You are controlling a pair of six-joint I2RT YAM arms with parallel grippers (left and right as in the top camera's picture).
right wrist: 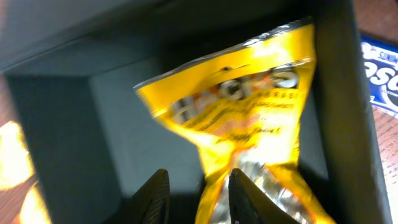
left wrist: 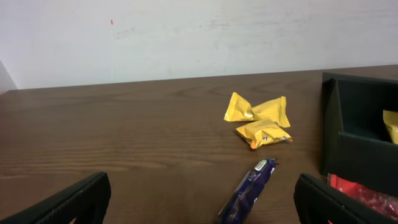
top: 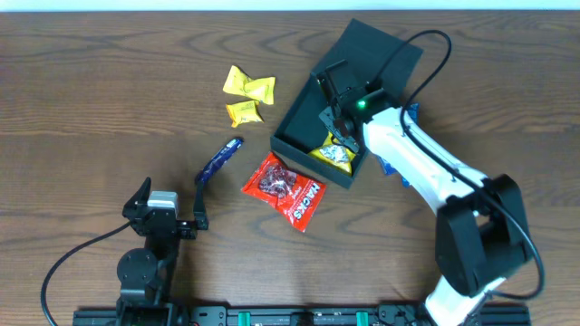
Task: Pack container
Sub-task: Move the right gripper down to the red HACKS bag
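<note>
Inside the container [top: 299, 127], the right gripper [right wrist: 199, 182] reaches down from the white arm, its two dark fingers [right wrist: 157, 194] a little apart. A yellow snack packet [right wrist: 249, 106] lies below them, so the gripper looks released rather than clamped. The packet lies in the corner of the box nearest the robot, propped against the wall.

The container is a shallow square box, matte and nearly black (a faint teal shows on its walls in the wrist view). Its flap lid [top: 376, 50] is tipped open on the far side. It sits turned corner-on to the robot, right of centre on the brown wood-grain bench [top: 91, 91].

Just outside its wall, beneath the right arm, lies a blue packet [right wrist: 382, 68]. A red packet [top: 284, 190] lies touching or just beside the box's near-left wall. Further left is a purple-blue bar wrapper [top: 220, 160], and beyond it two yellow packets [top: 249, 86] close together.

Near the front left edge, the left gripper [left wrist: 200, 198] is spread wide and holds nothing.
</note>
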